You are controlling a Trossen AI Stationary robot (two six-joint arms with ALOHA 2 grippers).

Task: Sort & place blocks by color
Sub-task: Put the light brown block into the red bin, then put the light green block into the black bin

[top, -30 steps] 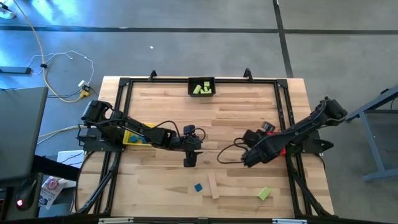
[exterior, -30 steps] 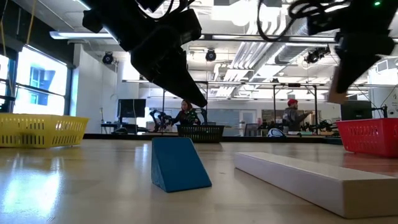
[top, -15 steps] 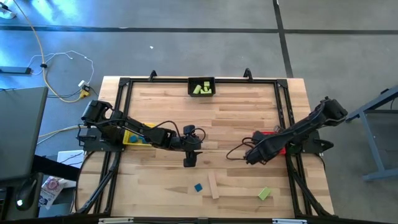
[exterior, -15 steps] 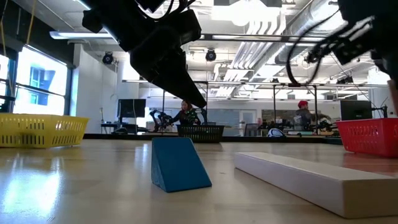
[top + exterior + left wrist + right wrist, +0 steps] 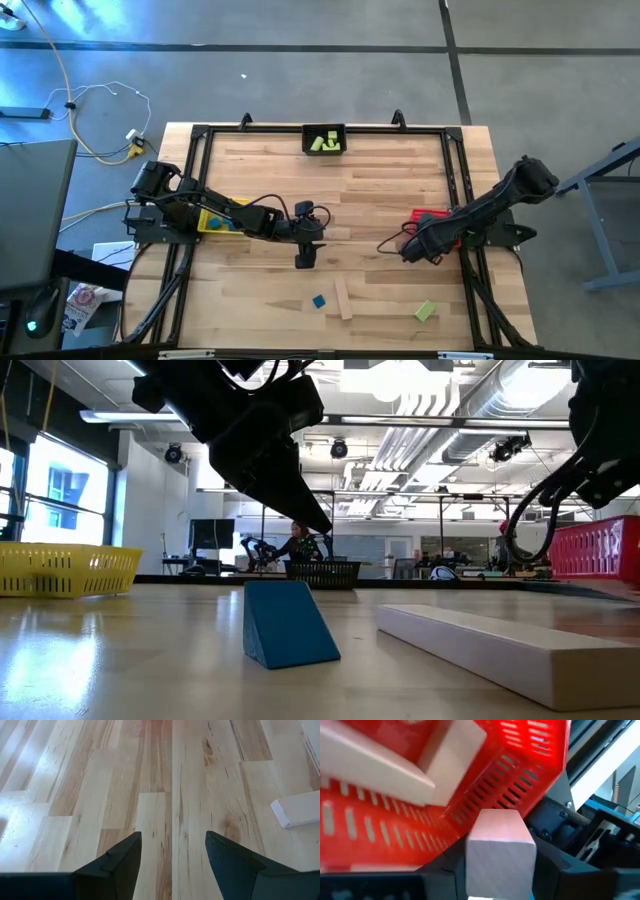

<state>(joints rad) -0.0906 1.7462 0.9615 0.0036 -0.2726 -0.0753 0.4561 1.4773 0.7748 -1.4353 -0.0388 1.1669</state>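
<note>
Apparently the right fingers (image 5: 500, 875) are gripping a plain wood block (image 5: 500, 842) beside the red bin (image 5: 470, 775), centre frame, for dropping; the left fingers (image 5: 172, 852) are spread empty.

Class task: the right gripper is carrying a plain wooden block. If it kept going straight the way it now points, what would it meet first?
Most likely the red bin: the right gripper, with its wooden block, points at the bin's slotted wall. Depth is unclear.
</note>
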